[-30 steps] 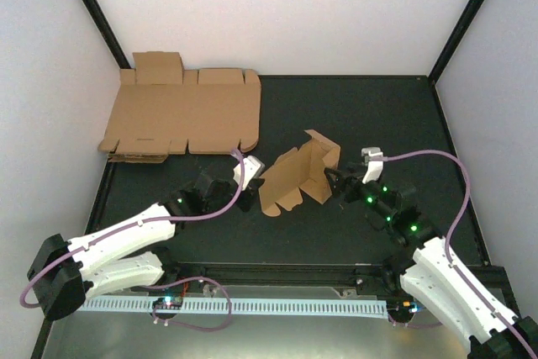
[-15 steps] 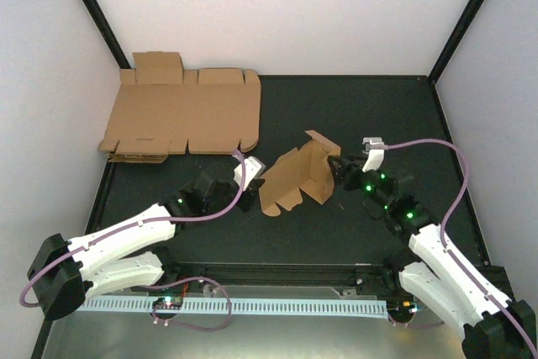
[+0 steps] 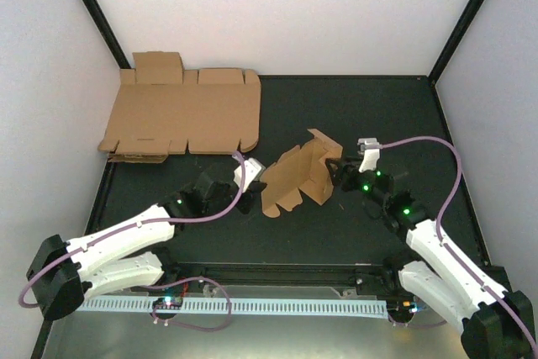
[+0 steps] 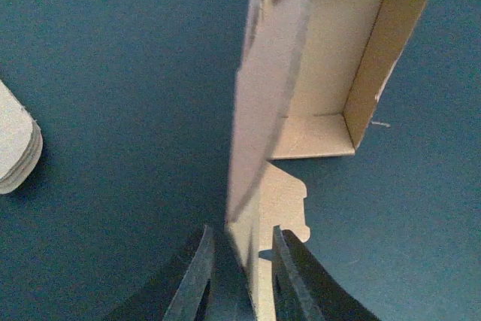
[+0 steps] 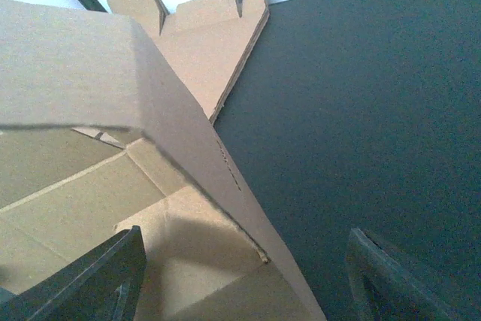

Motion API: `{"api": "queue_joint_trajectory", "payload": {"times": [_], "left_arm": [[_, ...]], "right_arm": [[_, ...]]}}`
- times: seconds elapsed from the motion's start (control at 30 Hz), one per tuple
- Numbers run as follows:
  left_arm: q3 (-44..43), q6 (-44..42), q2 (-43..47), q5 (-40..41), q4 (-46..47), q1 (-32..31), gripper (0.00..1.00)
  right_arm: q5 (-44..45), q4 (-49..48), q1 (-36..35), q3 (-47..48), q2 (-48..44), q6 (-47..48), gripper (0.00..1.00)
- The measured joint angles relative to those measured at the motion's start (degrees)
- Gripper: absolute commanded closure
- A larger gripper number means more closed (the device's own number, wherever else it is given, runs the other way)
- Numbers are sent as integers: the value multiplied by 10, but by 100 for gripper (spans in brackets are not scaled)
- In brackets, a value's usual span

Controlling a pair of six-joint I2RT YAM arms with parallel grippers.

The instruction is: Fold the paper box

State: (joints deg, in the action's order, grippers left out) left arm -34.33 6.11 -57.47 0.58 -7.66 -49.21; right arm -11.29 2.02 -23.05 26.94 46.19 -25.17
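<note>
- A white slotted strip (image 3: 252, 304) is seen along the near edge, between the two arm bases.
- The left gripper (image 4: 240, 276) is held well above the table at the near left end of the paper box (image 3: 294, 178). Its jaws are parted only narrowly, with an upright flap of the box standing between the fingers (image 4: 197, 276). A thin dark gap is seen on the left side of the flap.
- The right gripper (image 5: 246, 234) is placed at the right end of the box with its jaws spread wide. A raised wall of the box runs between the fingers, and nothing is clamped.
- The box is found half-folded near the middle of the dark table (image 3: 378, 115), between the two grippers. Some walls are raised and one tabbed flap stands up off the mat.
- A stack of larger flat cardboard sheets (image 3: 185, 115) is laid in the far left corner, well apart from the box.
</note>
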Motion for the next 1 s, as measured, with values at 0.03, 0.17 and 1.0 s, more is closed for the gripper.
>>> {"api": "queue_joint_trajectory", "payload": {"times": [0.03,0.17,1.0], "left_arm": [[0,1,2,-2,0,0,71],[0,6,15,-8,0,0,63],[-94,97,143,0,-62,13,1]], "right_arm": [[-2,0,0,-5,-3,2,24],[-11,-1,0,-18,-6,9,27],[-75,-8,0,-19,8,71,29]]}}
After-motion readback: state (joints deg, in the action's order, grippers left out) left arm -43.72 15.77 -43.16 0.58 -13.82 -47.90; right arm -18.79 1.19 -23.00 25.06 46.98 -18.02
